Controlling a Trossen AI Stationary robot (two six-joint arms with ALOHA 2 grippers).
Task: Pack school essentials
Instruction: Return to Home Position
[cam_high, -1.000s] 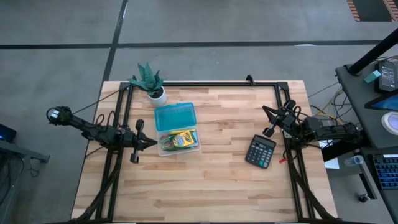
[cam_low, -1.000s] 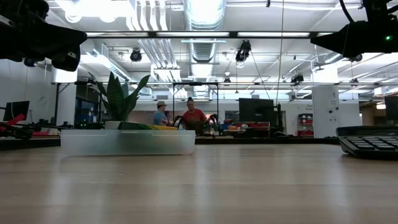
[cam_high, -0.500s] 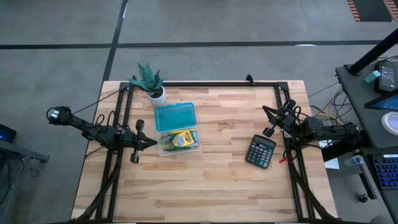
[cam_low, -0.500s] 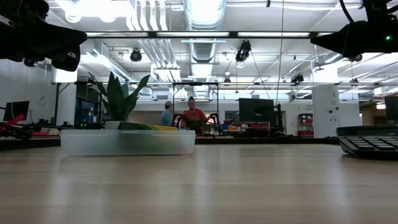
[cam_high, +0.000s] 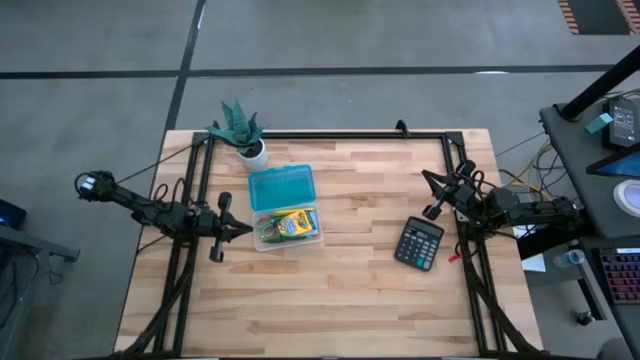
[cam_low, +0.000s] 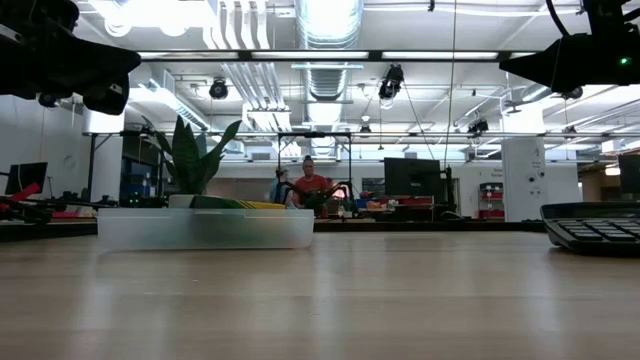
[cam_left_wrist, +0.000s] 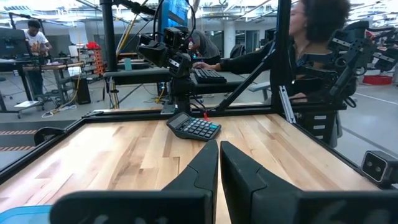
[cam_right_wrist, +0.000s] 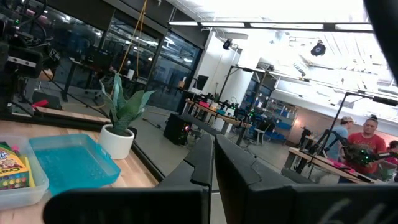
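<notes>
On the worktop (cam_high: 340, 290), a rectangular slab of pale glued wood strips inside a black tube frame (cam_high: 330, 135), both arms hang parked above the surface; the left gripper (cam_left_wrist: 219, 144) sits toward the left edge, its dark tapered fingers pressed almost together and holding nothing; seen from above, the fingertips lie just beside the left wall of the supply box (cam_high: 258, 236), and the level view shows them raised above it; the right gripper (cam_right_wrist: 214, 140), toward the right edge, has its fingers equally drawn together and empty, well apart from the box; the box is a clear plastic tray, left of centre, with a translucent blue lid (cam_high: 281, 187) lying open toward the far edge; a dark keyed calculator (cam_high: 419, 243) lies tilted near the right edge; a spiky-leaved potted plant (cam_high: 240, 130) in a white pot stands by the far-left corner; the yellow-green crayon box (cam_high: 293, 222) lies flat inside the tray.
</notes>
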